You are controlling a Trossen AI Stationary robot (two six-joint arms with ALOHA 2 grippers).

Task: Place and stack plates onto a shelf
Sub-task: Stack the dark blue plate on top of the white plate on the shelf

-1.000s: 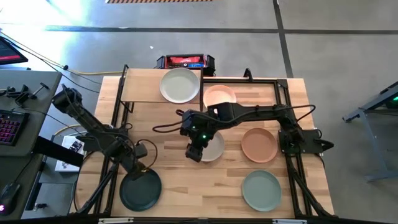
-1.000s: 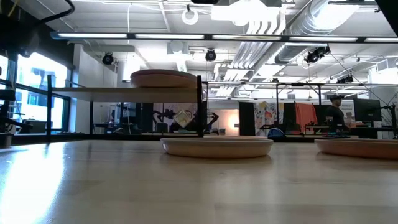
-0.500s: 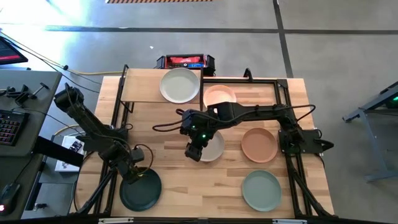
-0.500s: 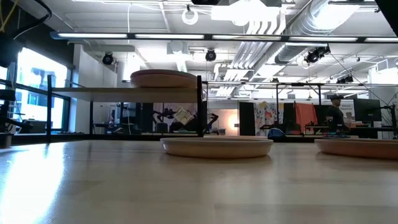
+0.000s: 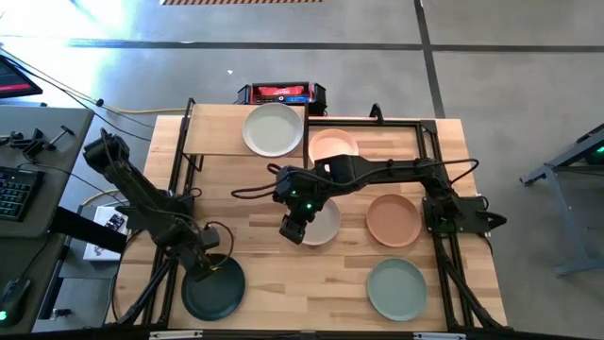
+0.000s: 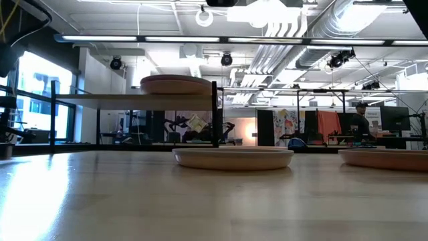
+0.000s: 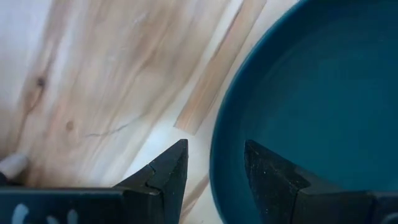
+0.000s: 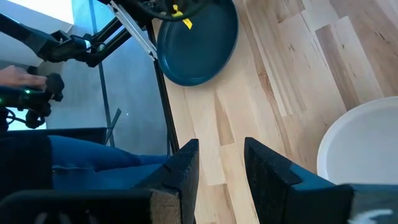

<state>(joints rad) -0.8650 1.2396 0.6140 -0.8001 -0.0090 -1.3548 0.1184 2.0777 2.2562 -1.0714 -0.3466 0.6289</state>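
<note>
High view: the shelf (image 5: 222, 132) stands at the table's far left and carries one pale grey plate (image 5: 273, 128). A peach plate (image 5: 333, 144), an off-white plate (image 5: 323, 224), a terracotta plate (image 5: 394, 219) and a sage green plate (image 5: 397, 289) lie on the table (image 5: 255, 283). The left gripper (image 5: 209, 267) sits at the rim of the dark green plate (image 5: 213, 290). The right gripper (image 5: 293, 229) hovers at the off-white plate's edge.

Low view: neither gripper shows. The shelf's thin wood panel rests on slim black posts, with a shallow plate on top.

Left wrist view: the fingers (image 7: 166, 171) stand apart, straddling the dark plate's smooth matte rim, which is not yet pinched. Judged risk: a thin, rounded rim may slip or tilt the plate if the bite is shallow.

Right wrist view: the fingers (image 8: 186, 163) are parted and hold nothing, above bare plank beside the white plate. The arms work near each other, so a collision is possible.
</note>
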